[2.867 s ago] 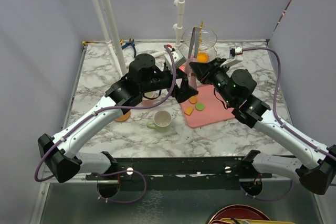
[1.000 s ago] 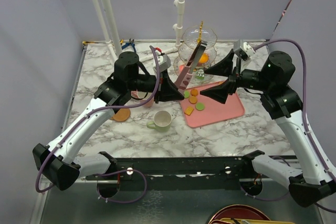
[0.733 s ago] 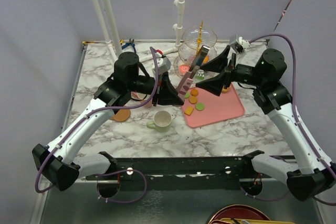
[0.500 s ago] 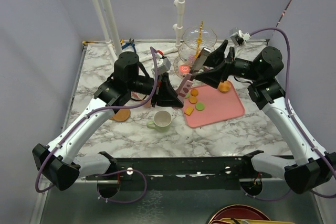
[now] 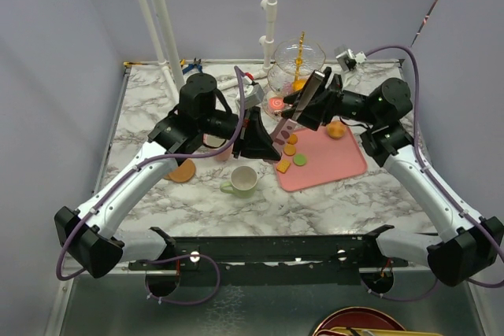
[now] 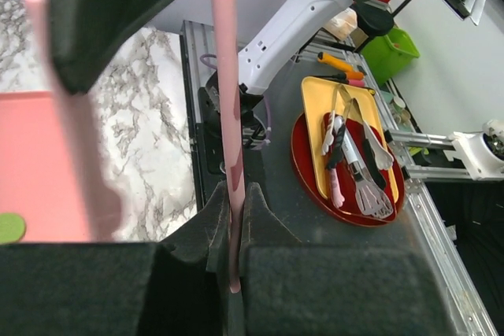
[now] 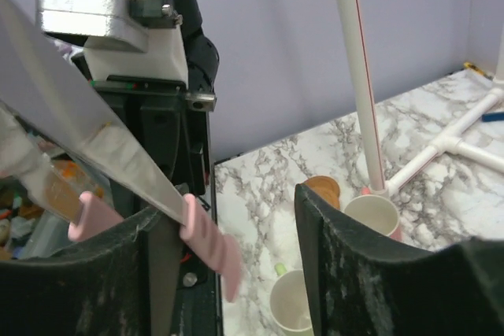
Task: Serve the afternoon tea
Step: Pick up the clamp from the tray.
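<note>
My left gripper (image 5: 272, 139) (image 6: 234, 202) is shut on the pink end of a pair of tongs (image 5: 295, 108), which slants up towards the glass tier stand (image 5: 298, 59). My right gripper (image 5: 305, 108) (image 7: 224, 218) is open, its fingers straddling the tongs' silver arms (image 7: 118, 155). One pink tip (image 7: 209, 245) lies close to its left finger. Small macarons (image 5: 291, 151) and an orange cake (image 5: 337, 129) lie on the pink tray (image 5: 335, 163). A pale-green mug (image 5: 242, 181) stands in front. The pink mug (image 7: 374, 214) and a brown coaster (image 5: 183, 172) sit to the left.
White pipe posts (image 5: 161, 29) rise at the back left and behind the stand. A red round tray with a yellow dish of utensils (image 6: 346, 155) sits below the table's near edge. Purple walls close in both sides.
My right gripper has swung left and up to the tongs' upper end, and its fingers have opened and are now narrowing. The left gripper has taken hold and shifted slightly right.
</note>
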### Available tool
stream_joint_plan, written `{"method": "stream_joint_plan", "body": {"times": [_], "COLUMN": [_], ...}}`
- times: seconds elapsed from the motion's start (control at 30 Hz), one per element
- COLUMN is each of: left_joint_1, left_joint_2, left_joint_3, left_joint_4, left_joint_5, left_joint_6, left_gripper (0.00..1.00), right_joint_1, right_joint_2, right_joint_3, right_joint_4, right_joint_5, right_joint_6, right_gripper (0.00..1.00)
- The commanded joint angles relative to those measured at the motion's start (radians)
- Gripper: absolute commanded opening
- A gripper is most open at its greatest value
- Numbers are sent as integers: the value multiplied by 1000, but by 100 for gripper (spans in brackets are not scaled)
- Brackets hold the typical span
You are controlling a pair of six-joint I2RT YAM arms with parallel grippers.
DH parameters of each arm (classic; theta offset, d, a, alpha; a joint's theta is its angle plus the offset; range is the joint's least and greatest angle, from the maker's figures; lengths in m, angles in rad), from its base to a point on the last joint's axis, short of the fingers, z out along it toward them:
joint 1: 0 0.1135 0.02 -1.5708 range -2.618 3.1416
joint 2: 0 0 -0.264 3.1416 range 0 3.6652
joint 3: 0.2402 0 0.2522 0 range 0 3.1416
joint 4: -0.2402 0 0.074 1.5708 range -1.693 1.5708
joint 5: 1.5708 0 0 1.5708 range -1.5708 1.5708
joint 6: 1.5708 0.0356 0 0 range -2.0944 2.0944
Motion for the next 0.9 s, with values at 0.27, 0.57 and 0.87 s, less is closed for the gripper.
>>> {"method": "stream_joint_plan", "body": {"times": [0.27, 0.57, 0.87], "left_joint_1": [-34, -73, -107], "left_joint_2": [-9, -44, -69], "left_joint_3": [45, 48, 52], "left_joint_4": [40, 40, 40], "left_joint_5": [31, 40, 41], "left_joint_6": [-25, -45, -50], "left_gripper": [0, 0, 0], "right_joint_1": [29, 19, -5], "right_joint_2": [-45, -6, 33], "right_joint_3": [-17, -40, -34], "right_joint_4": [-193, -206, -141], "right_joint_5": [419, 596, 548], "right_joint_6": [-282, -362, -270], "right_gripper": [26, 18, 19]}}
